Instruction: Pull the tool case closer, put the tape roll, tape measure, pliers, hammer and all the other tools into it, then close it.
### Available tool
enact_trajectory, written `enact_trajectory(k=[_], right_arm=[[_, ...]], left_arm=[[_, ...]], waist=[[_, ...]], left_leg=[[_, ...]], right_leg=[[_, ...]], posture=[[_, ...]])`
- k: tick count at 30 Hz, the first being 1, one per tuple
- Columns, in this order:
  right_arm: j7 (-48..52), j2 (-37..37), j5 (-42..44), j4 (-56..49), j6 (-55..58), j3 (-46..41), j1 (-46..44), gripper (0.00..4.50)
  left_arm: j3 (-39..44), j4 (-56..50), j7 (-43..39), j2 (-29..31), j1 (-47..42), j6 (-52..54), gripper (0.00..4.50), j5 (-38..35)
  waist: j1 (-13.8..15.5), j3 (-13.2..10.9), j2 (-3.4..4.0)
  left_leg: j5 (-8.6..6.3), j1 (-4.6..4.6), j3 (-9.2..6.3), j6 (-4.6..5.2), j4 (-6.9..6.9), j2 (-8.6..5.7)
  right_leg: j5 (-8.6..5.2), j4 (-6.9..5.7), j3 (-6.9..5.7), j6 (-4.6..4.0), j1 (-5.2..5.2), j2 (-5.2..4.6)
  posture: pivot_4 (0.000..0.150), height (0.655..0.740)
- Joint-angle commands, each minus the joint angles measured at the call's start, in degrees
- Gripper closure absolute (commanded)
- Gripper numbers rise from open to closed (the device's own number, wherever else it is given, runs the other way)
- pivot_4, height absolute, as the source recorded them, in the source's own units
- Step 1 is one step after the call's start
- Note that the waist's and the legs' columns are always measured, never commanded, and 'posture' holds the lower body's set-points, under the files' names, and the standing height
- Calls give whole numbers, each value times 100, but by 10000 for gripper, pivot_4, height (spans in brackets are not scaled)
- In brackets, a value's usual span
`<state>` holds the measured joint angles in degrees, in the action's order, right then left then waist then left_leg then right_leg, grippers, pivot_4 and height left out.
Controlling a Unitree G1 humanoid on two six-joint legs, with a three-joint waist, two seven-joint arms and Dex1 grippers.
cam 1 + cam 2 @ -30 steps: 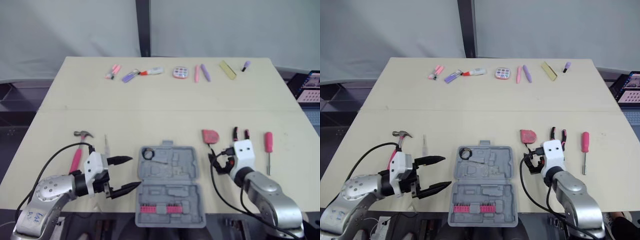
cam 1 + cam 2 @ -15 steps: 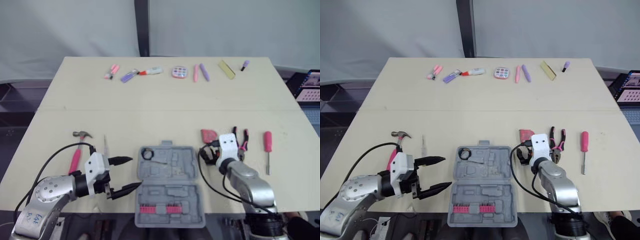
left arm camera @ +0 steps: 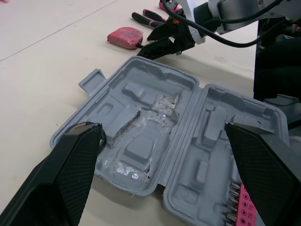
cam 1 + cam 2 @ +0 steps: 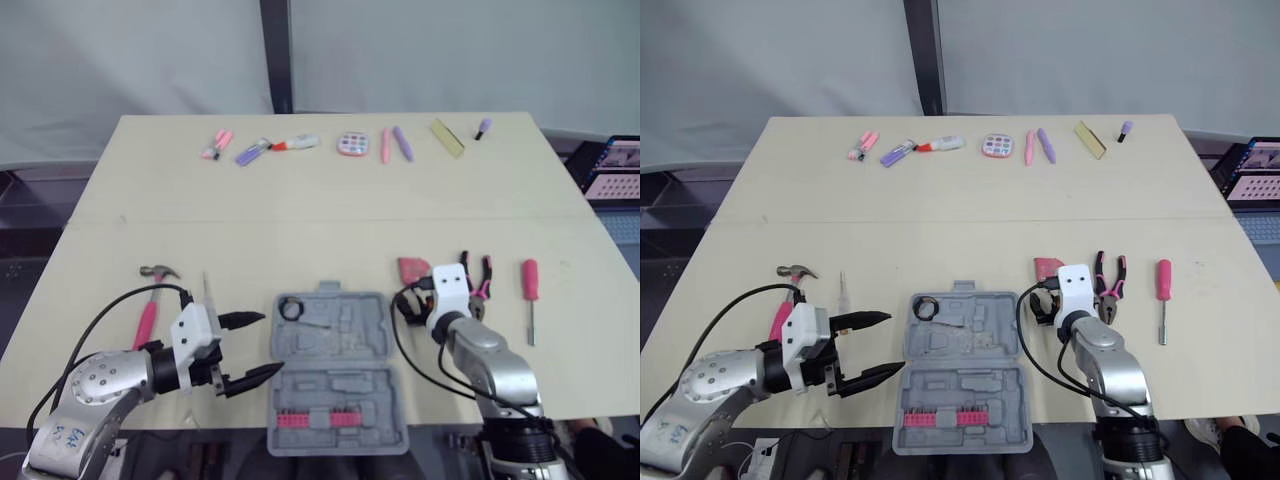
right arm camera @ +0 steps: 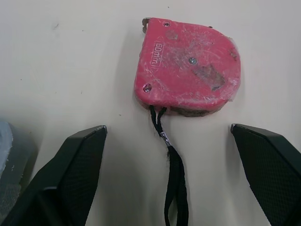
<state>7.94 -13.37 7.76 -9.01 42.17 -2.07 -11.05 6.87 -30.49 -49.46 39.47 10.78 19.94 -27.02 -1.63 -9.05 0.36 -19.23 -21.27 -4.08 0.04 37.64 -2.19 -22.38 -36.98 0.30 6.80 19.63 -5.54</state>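
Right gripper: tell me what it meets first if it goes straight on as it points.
Most likely the black strap trailing toward the right gripper, then the red tape measure it is tied to; the gripper's height over them is unclear.

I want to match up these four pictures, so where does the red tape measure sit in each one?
Left eye view: the tape measure lies just right of the case's far right corner.
Right eye view: same spot, beside that corner.
Left wrist view: on the table beyond the open case.
Right wrist view: close up, straight ahead, strap trailing toward the camera.
Shared landmark: the grey case, a sliver of it in the right wrist view.
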Motion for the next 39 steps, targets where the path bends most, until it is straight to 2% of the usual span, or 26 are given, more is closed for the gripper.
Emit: enact_trajectory(k=[1, 8, 18, 22, 39], right_arm=[[-53, 29, -83, 35, -72, 4, -43, 8727], [-66, 35, -81, -8, -48, 22, -9, 43448], [-71, -9, -76, -210, 60, -23, 179, 44315], [59, -109, 7, -914, 380, 59, 770, 44315], [268, -290, 344, -2690, 1196, 88, 2523, 44315]], left_arm=[[81, -169, 38, 64, 44, -10, 0, 4], [55, -163, 48, 43, 55, -28, 0, 27], [15, -140, 27, 37, 40, -36, 0, 35], [-5, -147, -9, 50, 35, -20, 0, 12], [-125, 23, -163, 31, -31, -143, 0, 62]], waist=[[0, 0, 0], [12, 0, 1], [8, 0, 1], [24, 0, 1], [18, 1, -1]], left_leg=[[0, 0, 0, 0, 0, 0], [0, 0, -4, 0, 0, -7], [0, 1, -4, 0, -3, -5], [0, 0, -12, 0, -9, -5], [1, 4, -11, -1, -31, -2]], right_leg=[[0, 0, 0, 0, 0, 0], [0, 2, 0, 0, 1, -1], [0, 2, 0, 0, 0, -1], [0, 2, 1, 0, 1, -3], [0, 12, 5, 0, -3, -5]], posture=[[1500, 7400], [1500, 7400], [1500, 7400], [1500, 7400], [1500, 7400]])
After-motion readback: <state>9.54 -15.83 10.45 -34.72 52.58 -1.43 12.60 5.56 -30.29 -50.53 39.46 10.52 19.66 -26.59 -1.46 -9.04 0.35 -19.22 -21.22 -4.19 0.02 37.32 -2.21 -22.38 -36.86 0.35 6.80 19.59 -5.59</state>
